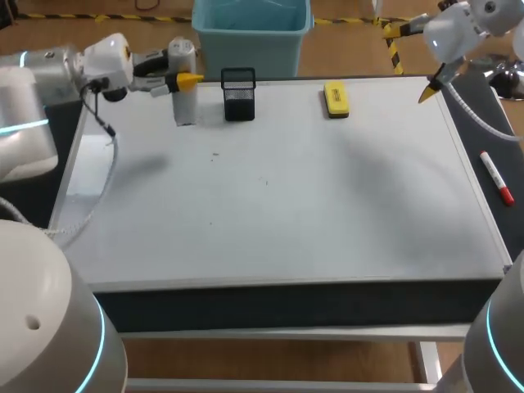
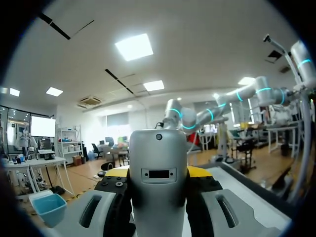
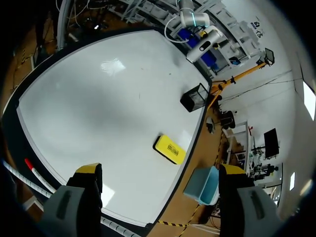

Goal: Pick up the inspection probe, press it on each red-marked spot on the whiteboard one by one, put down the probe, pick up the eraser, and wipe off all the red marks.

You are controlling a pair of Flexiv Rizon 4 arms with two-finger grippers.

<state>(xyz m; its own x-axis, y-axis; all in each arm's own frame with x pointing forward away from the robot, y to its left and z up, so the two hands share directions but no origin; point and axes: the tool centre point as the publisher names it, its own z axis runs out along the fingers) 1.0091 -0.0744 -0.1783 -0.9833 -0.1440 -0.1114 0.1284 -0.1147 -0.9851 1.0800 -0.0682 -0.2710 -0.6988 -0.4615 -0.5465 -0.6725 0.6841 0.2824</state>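
Probe (image 1: 182, 56), a silver cylinder, hangs upright over the far left corner of the whiteboard (image 1: 327, 205), held in the left gripper (image 1: 185, 79). That arm comes in level from the left, and its jaws are closed on the probe from both sides about its middle. In the left wrist view the grey body fills the gap between the two fingers and rises above their yellow tips. The probe's lower end hangs well clear of the board.

The right gripper (image 1: 416, 57) hovers above the far right corner of the whiteboard, well apart from everything on it. Its jaws are wide open and hold nothing; the right wrist view shows bare board between the two fingers.

The eraser (image 1: 336, 98), yellow, lies flat near the far edge of the board, right of the middle. A black mesh holder (image 1: 238, 94) stands at the same edge, between the probe and the eraser and nearer the probe. A few tiny dark specks (image 1: 214, 153) dot the left half of the board, too small to tell their colour.

A marker (image 1: 496, 178), white with red ends, lies on the dark worktop (image 1: 512, 217) just beside the board's right edge.
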